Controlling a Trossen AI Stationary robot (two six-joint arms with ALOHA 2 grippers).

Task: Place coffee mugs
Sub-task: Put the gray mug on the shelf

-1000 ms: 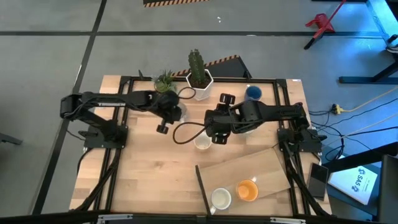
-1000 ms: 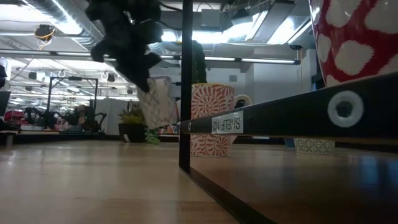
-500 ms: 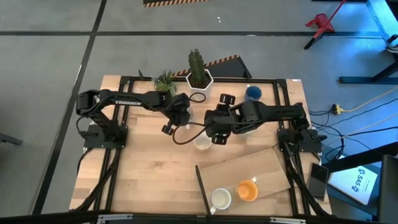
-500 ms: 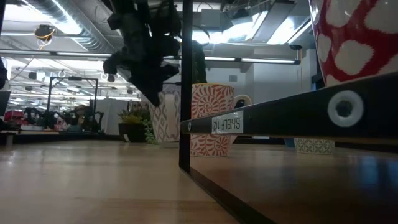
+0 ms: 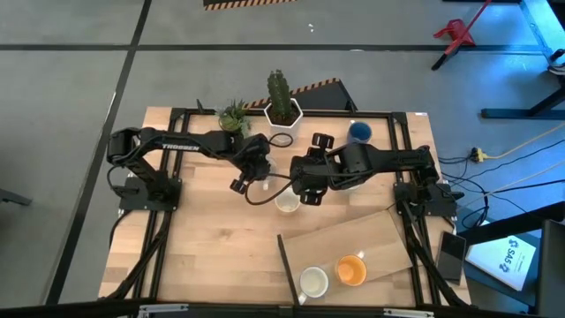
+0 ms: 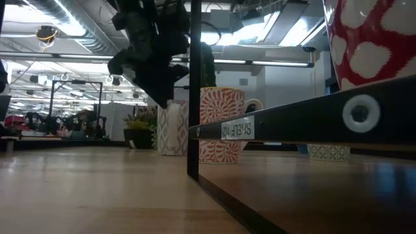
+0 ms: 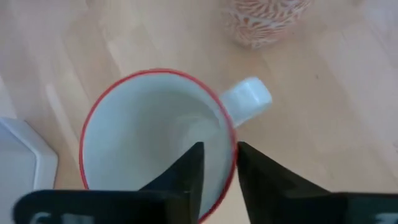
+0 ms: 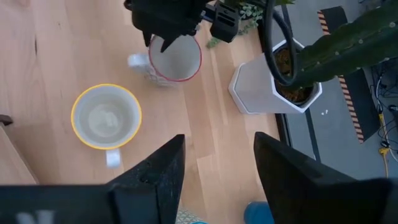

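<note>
My left gripper (image 5: 250, 173) is opening on a white mug with a red rim (image 7: 149, 134) and a patterned wall (image 6: 170, 127). This mug is at the table's middle, just in front of the cactus pot. A second patterned mug with a yellow rim (image 8: 106, 117) stands beside it on its base (image 5: 287, 203). My right gripper (image 8: 214, 146) hangs open above and beside that mug, touching nothing. A white mug (image 5: 313, 282) and an orange mug (image 5: 351, 269) stand on the wooden shelf board. A dark blue mug (image 5: 359, 132) sits at the far right. My left gripper is letting go of the red-rimmed mug's rim (image 7: 231, 134), right beside the handle (image 7: 249, 99). One finger (image 7: 186, 177) is inside the cup and the other (image 7: 255, 183) outside. The fingers come from above, pointing down. The mug stands upright, its base down at the tabletop (image 6: 170, 153).
A white hexagonal cactus pot (image 5: 282, 112) and a small green plant (image 5: 234, 115) stand at the far edge. The slanted shelf board (image 5: 380, 238) with its dark frame (image 6: 193, 91) fills the near right. A black cable (image 5: 265, 187) loops between the arms.
My left gripper carried the red-rimmed mug toward the table's right and down. The mug hung tilted and clear of the table, and now stands upright next to the yellow-rimmed mug. The right arm kept still.
</note>
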